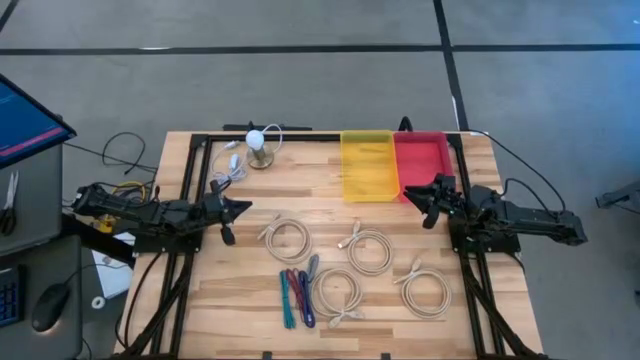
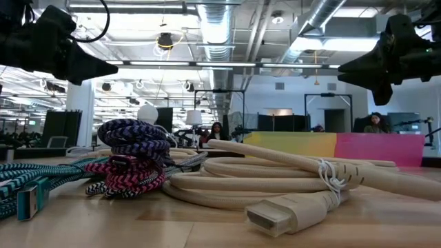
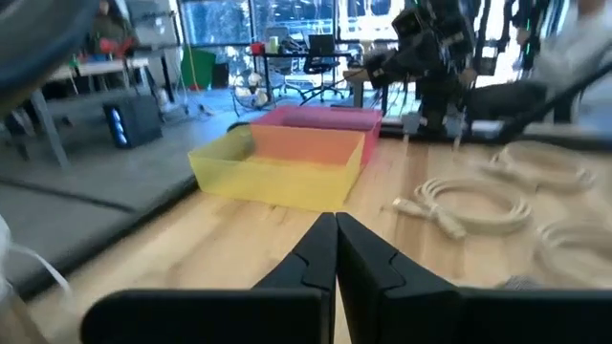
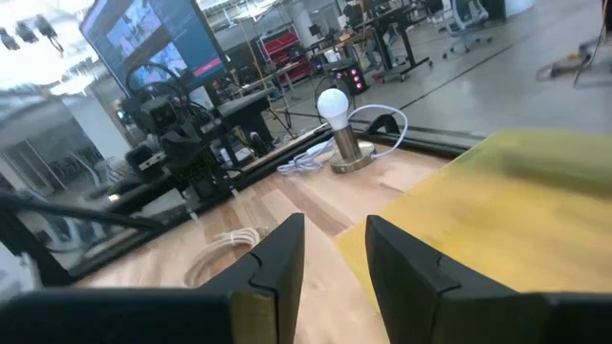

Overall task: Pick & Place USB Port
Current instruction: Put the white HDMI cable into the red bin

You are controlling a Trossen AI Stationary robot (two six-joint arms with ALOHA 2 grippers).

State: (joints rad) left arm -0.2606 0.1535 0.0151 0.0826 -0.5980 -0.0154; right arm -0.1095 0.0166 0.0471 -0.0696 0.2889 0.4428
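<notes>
Several coiled beige USB cables [image 1: 368, 250] and a bunch of coloured braided ones [image 1: 296, 296] lie flat on the wooden table [image 1: 200, 300]. In the low view a beige plug [image 2: 272, 217] rests on the wood in front. A yellow tray [image 1: 370, 165] and a red tray [image 1: 424, 158] stand side by side at the far edge. My left gripper [image 1: 240, 208] [image 3: 335, 250] hovers shut over the table's left side, pointing level toward the trays and holding nothing. My right gripper [image 1: 415, 200] [image 4: 335, 256] hovers open beside the red tray, with nothing between its fingers.
A small lamp with a white bulb [image 1: 258, 145] and its white cord stand at the far edge, left of the yellow tray. A dark frame [image 1: 190, 180] runs along the table's sides. Bare wood lies between the two grippers, in front of the trays.
</notes>
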